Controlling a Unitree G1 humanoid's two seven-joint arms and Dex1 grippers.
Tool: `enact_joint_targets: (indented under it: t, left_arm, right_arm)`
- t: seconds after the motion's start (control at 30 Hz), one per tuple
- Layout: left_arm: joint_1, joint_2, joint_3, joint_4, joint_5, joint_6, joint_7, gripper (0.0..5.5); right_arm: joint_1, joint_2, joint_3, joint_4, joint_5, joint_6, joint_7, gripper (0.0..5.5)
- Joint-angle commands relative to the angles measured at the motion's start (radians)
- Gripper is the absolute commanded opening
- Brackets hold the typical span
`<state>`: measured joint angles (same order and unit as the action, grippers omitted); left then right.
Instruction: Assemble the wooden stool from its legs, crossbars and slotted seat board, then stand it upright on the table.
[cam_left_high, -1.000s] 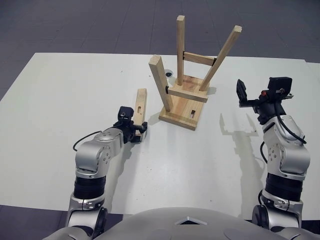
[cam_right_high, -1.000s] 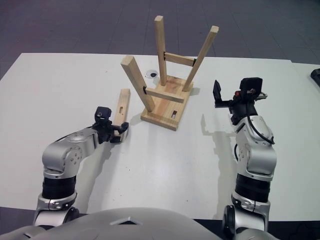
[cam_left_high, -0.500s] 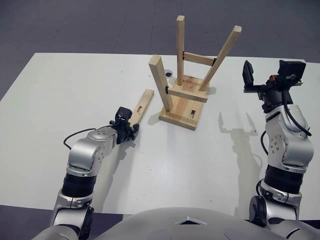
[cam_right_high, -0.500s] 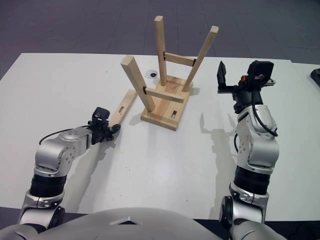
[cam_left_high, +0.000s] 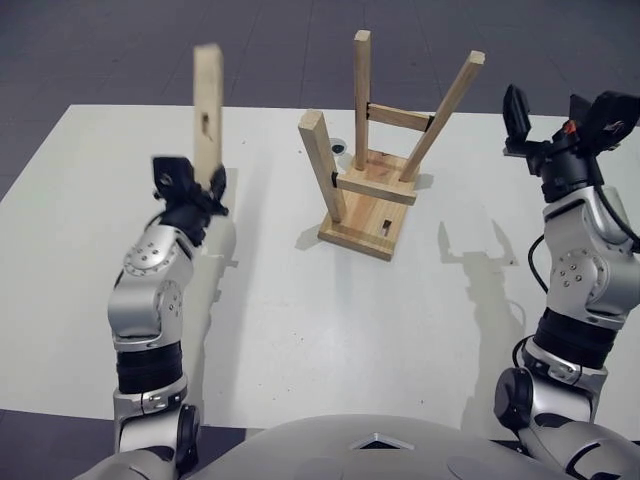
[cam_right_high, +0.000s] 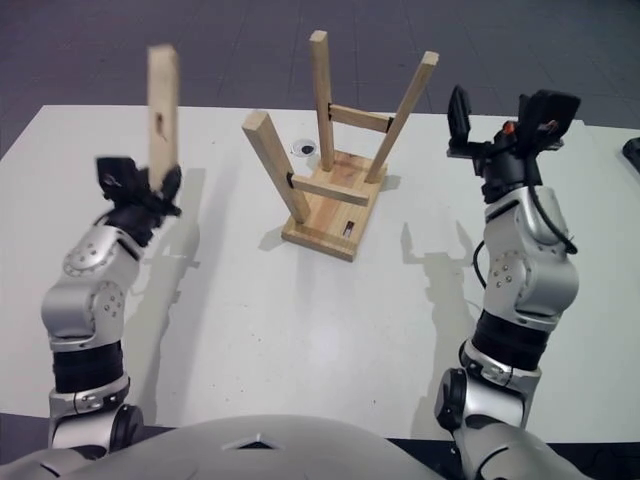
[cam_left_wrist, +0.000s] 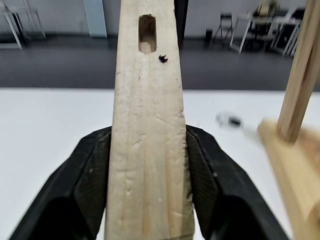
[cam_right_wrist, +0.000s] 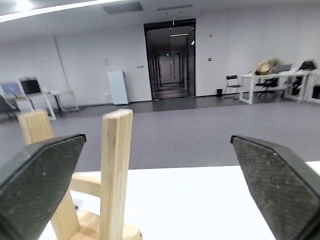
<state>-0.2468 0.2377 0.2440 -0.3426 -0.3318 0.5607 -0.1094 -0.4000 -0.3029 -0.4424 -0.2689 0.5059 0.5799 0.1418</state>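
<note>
- The stool (cam_left_high: 368, 200) lies upside down mid-table on its seat board, with three legs up and two crossbars in, so it looks about three-quarters built.
- The fourth leg (cam_left_high: 208, 100) stands upright above the left side of the table (cam_left_high: 300, 330), well apart from the stool, clamped low by the left gripper (cam_left_high: 195, 188).
- Likely left to do: seat that leg, then turn the stool upright.
- The left wrist view shows both fingers (cam_left_wrist: 90, 175) pressed on the leg, and a slot (cam_left_wrist: 146, 33) in its face.
- The head views show an open slot (cam_left_high: 385, 222) in the seat board.
- The right gripper (cam_right_wrist: 157, 142) hovers right of the stool, fingers spread and empty.
</note>
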Motion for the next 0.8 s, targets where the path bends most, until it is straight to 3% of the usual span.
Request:
enact_joint_targets:
  t: [0.03, 0.17, 0.37, 0.53, 0.77, 0.8]
  left_arm:
    - [-0.234, 0.02, 0.004, -0.173, -0.059, -0.056, -0.003, 2.05]
    - [-0.338, 0.063, -0.161, -0.169, 0.02, -0.093, -0.085, 2.05]
    - [-0.539, 0.013, -0.384, 0.016, 0.2, -0.229, -0.126, 2.05]
    - [-0.545, -0.018, -0.478, 0.095, 0.286, -0.324, -0.158, 2.05]
    - [-0.483, -0.036, -0.513, 0.091, 0.323, -0.353, -0.19, 2.05]
    - [-0.478, -0.037, -0.516, 0.09, 0.327, -0.354, -0.195, 2.05]
  right_arm:
    - [-0.133, 0.001, -0.109, -0.005, 0.319, 0.125, 0.021, 5.4]
    - [-0.288, 0.029, -0.089, -0.052, 0.602, 0.168, 0.018, 5.4]
    - [-0.463, 0.053, 0.043, -0.031, 0.667, 0.128, 0.04, 5.4]
    - [-0.503, 0.048, 0.077, 0.03, 0.652, 0.094, 0.054, 5.4]
    - [-0.58, 0.033, 0.006, 0.116, 0.765, 0.063, 0.006, 5.4]
    - [-0.584, 0.027, 0.005, 0.126, 0.769, 0.064, 0.002, 5.2]
